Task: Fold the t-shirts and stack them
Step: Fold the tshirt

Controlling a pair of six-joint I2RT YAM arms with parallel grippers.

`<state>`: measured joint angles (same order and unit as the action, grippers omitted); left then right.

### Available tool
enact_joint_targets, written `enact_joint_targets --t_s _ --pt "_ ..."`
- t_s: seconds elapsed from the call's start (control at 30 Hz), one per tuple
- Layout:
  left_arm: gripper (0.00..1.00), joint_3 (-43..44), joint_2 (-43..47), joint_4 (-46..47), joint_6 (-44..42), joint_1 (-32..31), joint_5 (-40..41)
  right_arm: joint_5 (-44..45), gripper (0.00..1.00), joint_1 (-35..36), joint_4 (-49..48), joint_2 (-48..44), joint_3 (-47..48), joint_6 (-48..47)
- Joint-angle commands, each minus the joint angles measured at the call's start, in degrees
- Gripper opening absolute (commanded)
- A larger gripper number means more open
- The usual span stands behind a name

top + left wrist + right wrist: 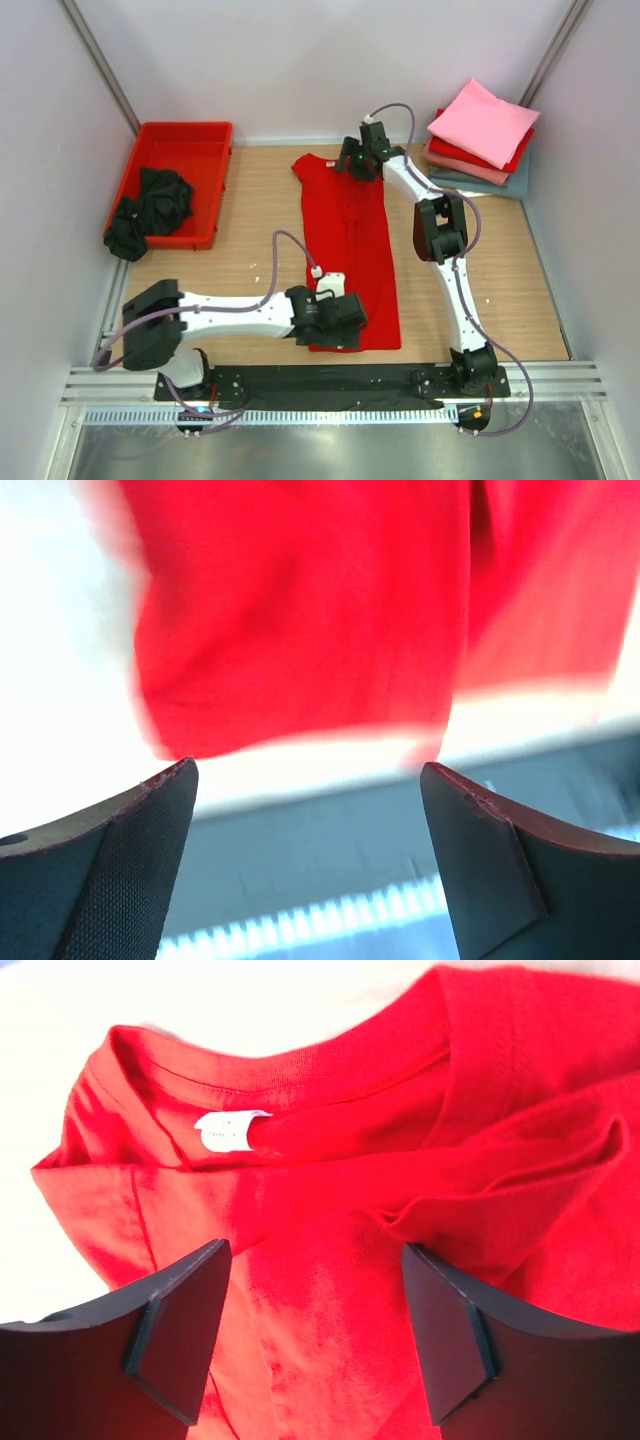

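Note:
A bright red t-shirt (352, 240) lies folded into a long strip down the middle of the table, collar at the far end. My left gripper (340, 318) hovers open over its near hem (300, 630) and holds nothing. My right gripper (357, 160) hovers open over the collar end, where the white neck label (230, 1130) shows, and holds nothing. A black t-shirt (150, 208) lies crumpled in the red tray (205, 135). A stack of folded shirts (482, 135), pink on top, sits at the far right.
The red plastic tray stands at the far left near the wall. The black base rail (330, 382) runs along the near edge. Walls close in on both sides and the back.

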<state>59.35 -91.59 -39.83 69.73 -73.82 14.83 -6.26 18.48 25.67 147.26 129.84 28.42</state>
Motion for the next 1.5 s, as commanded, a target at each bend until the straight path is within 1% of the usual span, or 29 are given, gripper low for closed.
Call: enact_joint_targets --t_s 0.0,0.07,0.13,0.2,0.27,0.3,0.33,0.37,0.43,0.47,0.5,0.57,0.6,0.63,0.67,0.7,0.77,0.8,0.83,0.87,0.9,1.0,1.1,1.17,1.23,1.27,1.33,1.4,1.47 --pt "0.96 6.47 10.52 -10.77 4.53 -4.57 3.06 -0.33 0.77 -0.37 2.37 4.35 3.66 0.05" --pt "0.98 7.18 13.35 -14.99 4.71 -5.10 6.59 -1.90 0.79 -0.37 1.32 5.48 6.47 -0.47" --pt "1.00 6.22 16.09 -15.89 2.44 -3.80 11.07 -2.09 0.81 -0.37 2.27 5.76 9.81 -1.18" --pt "1.00 5.34 16.53 -15.45 -1.16 -1.51 10.75 -1.83 0.81 -0.46 2.72 2.87 9.21 -1.35" --pt "0.99 5.33 15.92 -14.31 -6.43 1.30 12.32 -1.39 0.82 -0.81 0.27 -1.25 3.25 -1.62" --pt "0.99 5.68 15.40 -13.78 -8.11 2.18 13.11 -0.86 0.82 -0.99 -0.70 -5.80 -2.00 -1.62" --pt "0.98 5.77 14.35 -11.26 -12.47 3.58 14.51 0.01 0.82 -1.34 -2.28 -11.33 -4.83 -1.53" --pt "0.98 6.12 13.55 -10.36 -14.08 4.47 14.87 0.02 0.82 -1.34 -3.16 -11.38 -7.82 -1.62" --pt "0.97 8.05 10.66 -8.61 -16.64 8.23 14.96 2.04 0.82 -1.78 -4.31 -19.70 -16.58 -2.31" --pt "0.97 8.58 9.77 -7.81 -17.78 9.56 14.01 3.78 0.82 -1.78 -4.14 -22.34 -19.77 -2.50" --pt "0.96 9.20 8.98 -6.93 -19.53 12.36 13.13 5.98 0.82 -1.78 -4.31 -25.59 -26.76 -2.58" --pt "0.95 9.55 6.62 -2.20 -21.30 14.49 9.89 9.67 0.83 -1.78 -5.62 -34.90 -34.79 -2.59" --pt "0.94 9.55 5.64 -0.52 -22.52 15.89 9.00 11.08 0.83 -1.78 -5.89 -37.89 -42.49 -2.32" --pt "0.93 10.08 4.59 1.84 -22.89 16.34 8.12 12.84 0.83 -1.78 -6.07 -43.67 -46.31 -2.06" --pt "0.92 10.60 1.80 2.39 -23.24 16.52 7.24 13.46 0.83 -1.78 -5.64 -46.34 -50.00 -1.36" --pt "0.91 11.13 0.38 2.57 -23.41 16.52 5.32 13.90 0.83 -1.78 -5.11 -48.89 -56.56 -0.75" --pt "0.88 11.40 -3.22 3.01 -22.89 16.52 2.94 13.21 0.84 -1.52 -4.58 -56.60 -63.89 0.31" --pt "0.87 10.62 -3.94 3.36 -22.45 16.34 1.44 13.03 0.84 -1.60 -4.66 -59.52 -70.97 1.79" --pt "0.86 9.56 -4.55 4.06 -20.54 16.25 0.82 12.16 0.84 -1.52 -5.10 -62.16 -74.70 2.42" --pt "0.85 7.12 -4.82 4.06 -19.38 16.17 0.12 11.37 0.83 -1.43 -5.80 -67.75 -78.30 3.12" --pt "0.84 5.96 -4.30 4.32 -18.07 15.73 -0.58 10.49 0.82 -1.26 -6.42 -70.59 -85.04 4.52" --pt "0.84 1.91 -0.80 5.47 -15.51 12.58 0.81 7.76 0.77 -0.12 -5.64 -81.58 -93.86 6.72" --pt "0.84 -0.28 1.93 5.47 -13.49 9.50 1.17 9.60 0.73 0.42 1.55 -92.21 -98.71 9.96" --pt "0.84 -1.42 3.34 5.30 -11.83 7.22 1.52 5.93 0.70 1.72 3.51 -98.27 -101.70 13.73" --pt "0.84 -2.13 4.14 5.29 -10.50 5.80 2.04 3.81 0.67 2.35 6.56 -99.97 -102.15 15.42" --pt "0.84 -2.66 4.49 5.29 -9.19 4.75 2.48 4.24 0.63 2.52 8.06 -100.67 -102.24 15.95" --pt "0.84 -3.62 5.28 5.38 -8.30 4.04 2.66 4.16 0.61 3.23 10.79 -103.21 -103.99 16.66" --pt "0.84 -4.42 5.98 5.47 -7.25 3.34 3.10 1.70 0.58 4.45 10.89 -105.06 -106.71 19.11" --pt "0.84 -5.91 7.04 5.91 -6.63 3.07 3.45 2.39 0.54 5.86 12.64 -108.58 -107.77 22.97"
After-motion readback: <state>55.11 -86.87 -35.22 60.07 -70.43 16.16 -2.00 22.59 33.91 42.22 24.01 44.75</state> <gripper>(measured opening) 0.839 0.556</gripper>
